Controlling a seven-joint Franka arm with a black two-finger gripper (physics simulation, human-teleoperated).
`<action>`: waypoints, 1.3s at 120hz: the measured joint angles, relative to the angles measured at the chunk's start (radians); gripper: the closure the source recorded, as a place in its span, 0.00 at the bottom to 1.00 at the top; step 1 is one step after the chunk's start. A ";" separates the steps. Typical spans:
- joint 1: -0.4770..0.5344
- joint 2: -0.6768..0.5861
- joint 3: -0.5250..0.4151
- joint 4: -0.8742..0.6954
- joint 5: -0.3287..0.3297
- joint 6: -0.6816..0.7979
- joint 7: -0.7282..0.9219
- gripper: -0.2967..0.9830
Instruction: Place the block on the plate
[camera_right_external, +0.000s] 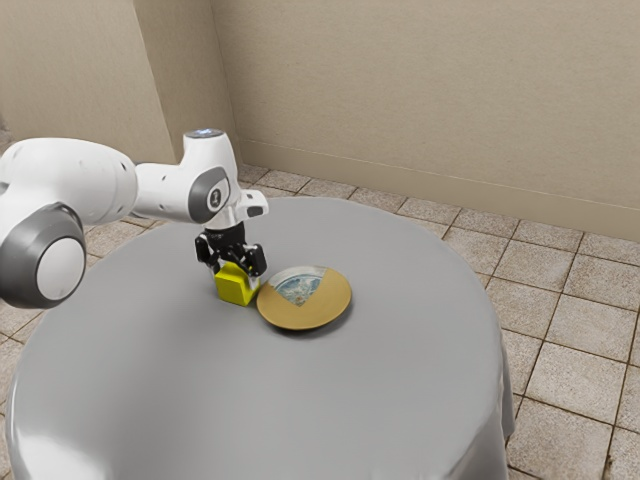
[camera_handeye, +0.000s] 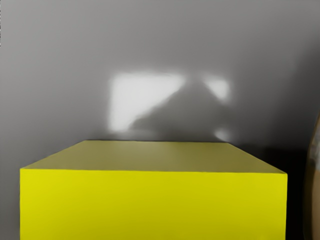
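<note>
The yellow block (camera_right_external: 236, 289) is at the claw (camera_right_external: 236, 278), just beside the plate (camera_right_external: 318, 312).
If the claw grips it, I cannot tell; better to check firm hold first, then lift above the rim and lower gently, flat.

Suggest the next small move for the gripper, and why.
Probably a slight straight lift, checking that the block follows: the gripper is down at it, and it sits low beside the plate, which a sideways slide could bump.
</note>
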 joint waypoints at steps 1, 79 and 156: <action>0.000 0.000 0.000 0.000 0.000 0.000 -0.001 0.26; -0.004 -0.051 0.005 0.056 0.024 -0.032 -0.040 0.50; -0.160 -0.079 -0.059 0.003 0.028 -0.077 -0.079 0.37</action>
